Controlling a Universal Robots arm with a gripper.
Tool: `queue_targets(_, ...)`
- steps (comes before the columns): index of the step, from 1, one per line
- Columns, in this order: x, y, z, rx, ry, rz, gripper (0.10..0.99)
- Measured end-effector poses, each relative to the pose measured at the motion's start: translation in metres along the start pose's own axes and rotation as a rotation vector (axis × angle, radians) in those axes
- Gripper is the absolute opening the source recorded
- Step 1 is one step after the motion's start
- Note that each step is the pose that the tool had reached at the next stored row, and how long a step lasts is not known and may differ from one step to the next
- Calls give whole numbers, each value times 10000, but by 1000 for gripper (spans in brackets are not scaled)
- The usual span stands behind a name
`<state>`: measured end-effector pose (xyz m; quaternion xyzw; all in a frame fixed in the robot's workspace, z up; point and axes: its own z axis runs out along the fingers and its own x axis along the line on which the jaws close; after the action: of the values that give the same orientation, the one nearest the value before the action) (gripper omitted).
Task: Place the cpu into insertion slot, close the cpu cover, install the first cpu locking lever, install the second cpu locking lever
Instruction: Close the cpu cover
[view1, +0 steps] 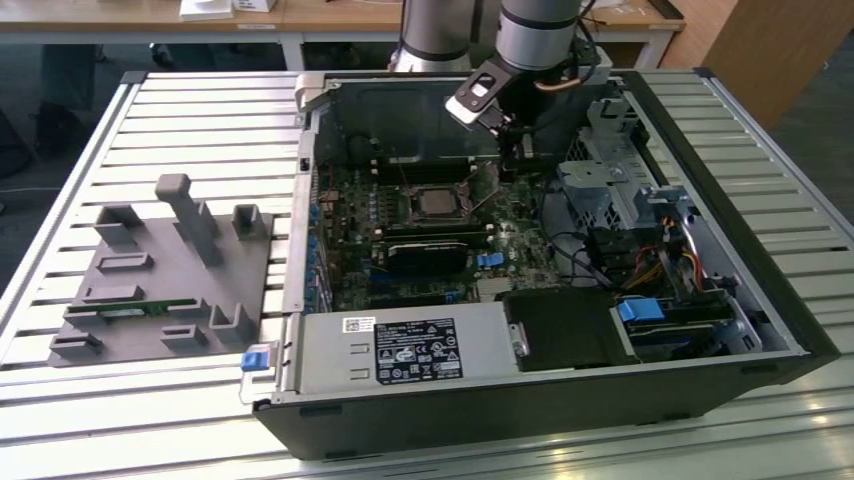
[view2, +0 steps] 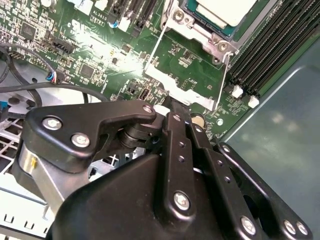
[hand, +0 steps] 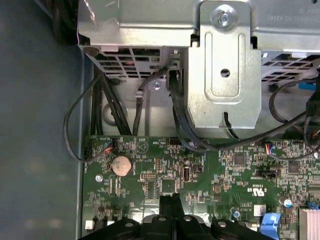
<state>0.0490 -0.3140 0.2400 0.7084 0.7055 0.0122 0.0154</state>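
Workshop lab — slatted metal bench (view1: 200, 130)

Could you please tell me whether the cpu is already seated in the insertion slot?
Yes, in the second wrist view the cpu lies flat inside the insertion slot, its pale metal top facing up.

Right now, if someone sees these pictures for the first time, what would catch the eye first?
The open computer case on the slatted table draws the eye first, with the robot arm reaching down into it. Its gripper hangs low over the green motherboard, close beside the cpu, which lies in the insertion slot with its silvery top showing. At the exterior view's left stands a grey fixture with upright pegs.
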Motion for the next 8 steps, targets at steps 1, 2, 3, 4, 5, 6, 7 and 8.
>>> queue_targets(1,0,-15,0,0,0,0,106)
queue_targets(2,0,-31,-1,0,0,1,106)
queue_targets(3,0,-48,-2,0,1,1,106)
queue_targets(4,-1,-62,-2,0,0,1,106)
queue_targets(5,-1,-80,-3,0,1,1,106)
queue_targets(6,-1,-89,-3,0,1,1,106)
queue_targets(7,-1,-95,-4,0,1,1,106)
queue_targets(8,-1,-101,-4,0,0,1,106)
